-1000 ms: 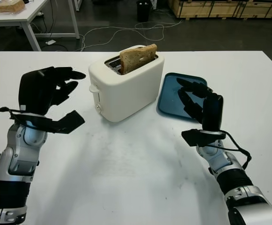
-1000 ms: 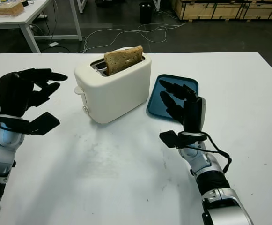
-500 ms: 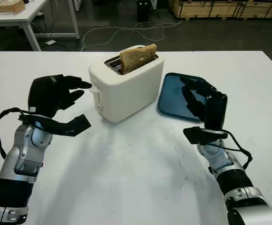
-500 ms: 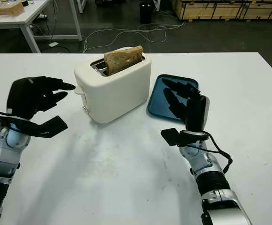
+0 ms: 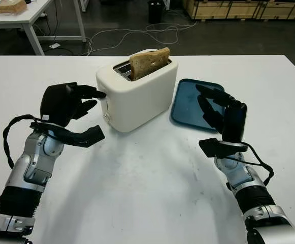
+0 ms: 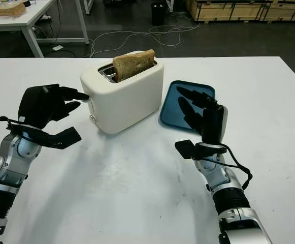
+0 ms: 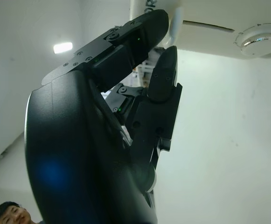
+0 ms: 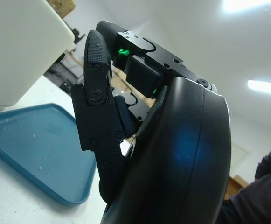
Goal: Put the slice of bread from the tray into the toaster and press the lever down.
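Your left hand (image 5: 66, 103) has moved in from nine o'clock, empty fingers (image 5: 92, 92) spread, tip touching the toaster (image 5: 135, 95) lever (image 5: 102, 95); bread (image 5: 150, 62) is seated, so press next.

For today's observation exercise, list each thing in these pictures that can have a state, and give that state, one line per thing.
slice of bread: standing in the toaster slot, top half sticking out.
toaster: upright on the table.
lever: up, not yet pressed.
tray: holds only crumbs.
left hand: open, fingertip at the lever.
right hand: open, over the tray's near edge.
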{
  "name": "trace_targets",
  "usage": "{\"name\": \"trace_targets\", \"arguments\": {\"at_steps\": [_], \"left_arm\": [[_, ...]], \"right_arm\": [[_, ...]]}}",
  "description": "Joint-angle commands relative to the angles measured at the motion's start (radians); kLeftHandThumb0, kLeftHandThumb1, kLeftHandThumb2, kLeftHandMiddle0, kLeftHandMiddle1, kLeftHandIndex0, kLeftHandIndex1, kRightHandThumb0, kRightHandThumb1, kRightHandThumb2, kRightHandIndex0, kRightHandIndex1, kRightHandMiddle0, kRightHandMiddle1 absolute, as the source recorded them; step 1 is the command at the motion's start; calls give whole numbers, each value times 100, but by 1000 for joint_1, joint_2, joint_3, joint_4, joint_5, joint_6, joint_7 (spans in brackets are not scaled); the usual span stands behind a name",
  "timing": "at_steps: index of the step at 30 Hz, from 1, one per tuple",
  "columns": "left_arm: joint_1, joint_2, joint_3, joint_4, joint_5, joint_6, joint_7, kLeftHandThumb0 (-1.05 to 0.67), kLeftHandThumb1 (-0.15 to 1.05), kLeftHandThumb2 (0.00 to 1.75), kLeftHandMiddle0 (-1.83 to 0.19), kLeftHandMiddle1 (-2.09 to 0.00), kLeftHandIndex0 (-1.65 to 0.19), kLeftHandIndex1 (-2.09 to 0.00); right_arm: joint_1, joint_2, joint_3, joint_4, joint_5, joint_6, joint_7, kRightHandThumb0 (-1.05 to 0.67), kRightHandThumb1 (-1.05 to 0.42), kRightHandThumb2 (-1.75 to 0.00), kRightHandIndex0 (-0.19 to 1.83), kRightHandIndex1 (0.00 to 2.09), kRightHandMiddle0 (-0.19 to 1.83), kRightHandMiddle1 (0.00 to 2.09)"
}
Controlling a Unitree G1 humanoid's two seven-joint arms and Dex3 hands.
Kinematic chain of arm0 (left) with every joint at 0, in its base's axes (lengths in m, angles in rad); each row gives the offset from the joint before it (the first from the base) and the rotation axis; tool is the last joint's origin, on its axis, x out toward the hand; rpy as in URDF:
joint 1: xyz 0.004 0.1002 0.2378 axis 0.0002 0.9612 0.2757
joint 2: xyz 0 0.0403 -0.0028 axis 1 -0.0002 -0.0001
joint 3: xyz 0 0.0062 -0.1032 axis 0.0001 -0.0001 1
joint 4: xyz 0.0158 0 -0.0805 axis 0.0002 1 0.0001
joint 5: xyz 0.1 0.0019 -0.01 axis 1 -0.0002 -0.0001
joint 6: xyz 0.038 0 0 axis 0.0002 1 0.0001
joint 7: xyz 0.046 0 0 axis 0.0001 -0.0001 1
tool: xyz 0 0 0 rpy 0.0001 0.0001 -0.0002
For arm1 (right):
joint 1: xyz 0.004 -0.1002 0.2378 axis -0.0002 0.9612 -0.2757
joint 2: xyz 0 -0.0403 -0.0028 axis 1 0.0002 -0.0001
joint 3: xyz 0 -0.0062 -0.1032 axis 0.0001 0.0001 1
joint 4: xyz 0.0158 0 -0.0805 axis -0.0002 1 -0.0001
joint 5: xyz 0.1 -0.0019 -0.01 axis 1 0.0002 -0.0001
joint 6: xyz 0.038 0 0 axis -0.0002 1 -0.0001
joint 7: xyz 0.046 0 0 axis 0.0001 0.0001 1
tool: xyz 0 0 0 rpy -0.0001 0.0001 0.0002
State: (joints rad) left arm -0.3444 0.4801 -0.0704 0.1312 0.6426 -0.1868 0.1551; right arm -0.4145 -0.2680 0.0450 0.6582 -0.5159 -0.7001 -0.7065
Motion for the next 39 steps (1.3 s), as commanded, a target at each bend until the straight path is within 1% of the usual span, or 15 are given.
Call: {"name": "trace_targets", "arguments": {"at_steps": [1, 5, 16, 23, 27, 30, 33, 39], "left_arm": [[-27, 12, -8, 15, -2, -7, -5, -12, 92, 9, -78, -158, -115, -3], [-41, 20, -9, 20, -2, -2, -19, -12, 92, 9, -78, -155, -114, -2], [-65, 28, -5, 15, -2, 7, -41, -10, 92, 2, -85, -149, -116, -3], [-75, 37, -8, 23, -5, 1, -50, -10, 91, 0, -89, -145, -121, -4], [-83, 38, -9, 30, -1, 6, -55, -12, 90, 0, -91, -144, -127, -7], [-90, 39, -9, 35, -2, 11, -64, -12, 90, 0, -88, -146, -127, -7], [-98, 40, -11, 48, 0, 1, -56, -11, 88, 0, -89, -143, -126, -6], [-107, 42, -16, 64, 3, 0, -55, -12, 87, 0, -94, -141, -131, -8]], "right_arm": [[11, 2, -9, -16, 9, 15, -2, -46, -92, -31, 100, 44, 105, 0], [16, 4, -8, -18, 12, 12, -1, -47, -92, -30, 101, 42, 105, 0], [22, 1, -8, -18, 11, 2, -1, -48, -92, -31, 103, 39, 106, 0], [30, 3, -11, -38, 15, 16, 10, -50, -92, -33, 104, 36, 106, 0], [35, 2, -13, -50, 7, 24, 7, -50, -92, -32, 105, 35, 106, 0], [41, 0, -13, -59, 10, 25, 15, -49, -92, -32, 105, 33, 105, 0], [42, -3, -12, -62, 6, 21, 13, -48, -92, -32, 105, 31, 105, 0], [45, -7, -12, -68, 2, 9, 8, -47, -92, -31, 106, 29, 106, 0]]}}
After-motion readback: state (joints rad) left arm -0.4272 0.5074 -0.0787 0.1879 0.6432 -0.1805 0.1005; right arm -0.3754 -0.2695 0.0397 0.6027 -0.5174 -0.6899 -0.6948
